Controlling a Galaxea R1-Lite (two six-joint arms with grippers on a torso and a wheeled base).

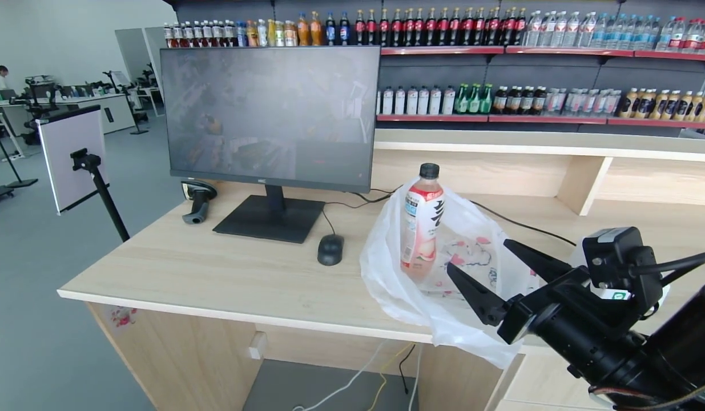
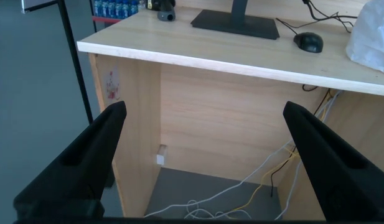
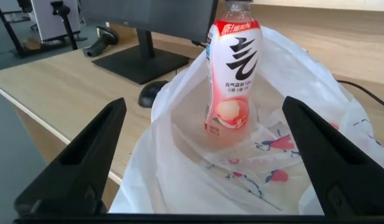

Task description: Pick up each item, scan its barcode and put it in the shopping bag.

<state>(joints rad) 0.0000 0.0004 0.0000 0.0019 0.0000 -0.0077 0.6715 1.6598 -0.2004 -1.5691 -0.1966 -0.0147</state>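
The left gripper (image 2: pixel 204 107) is spread wide and holds nothing; its two black, wedge-shaped fingers frame the pale wood-grain front of the desk (image 2: pixel 198 56), below the level of the top. Loose white and yellow cables (image 2: pixel 266 186) hang in the recess under the desk.

On the desk top, at the far left, a dark handheld scanner (image 1: pixel 198 200) sits in its stand. Beside it a flat black monitor (image 1: pixel 270 117) stands on a square base, and a rounded black mouse (image 1: pixel 330 249) lies just to the right of that base.

Further right a thin, crumpled, translucent white bag (image 1: pixel 398 285) with pink-red print lies open, its lip drooping over the front edge. The bottle (image 1: pixel 422 225) stands upright inside it: clear plastic, pink drink, black cap, white and red label.

The right gripper (image 1: pixel 478 255) hangs just beside the bag, its tapered fingers parted wide, empty and touching nothing, pointed at the bottle.
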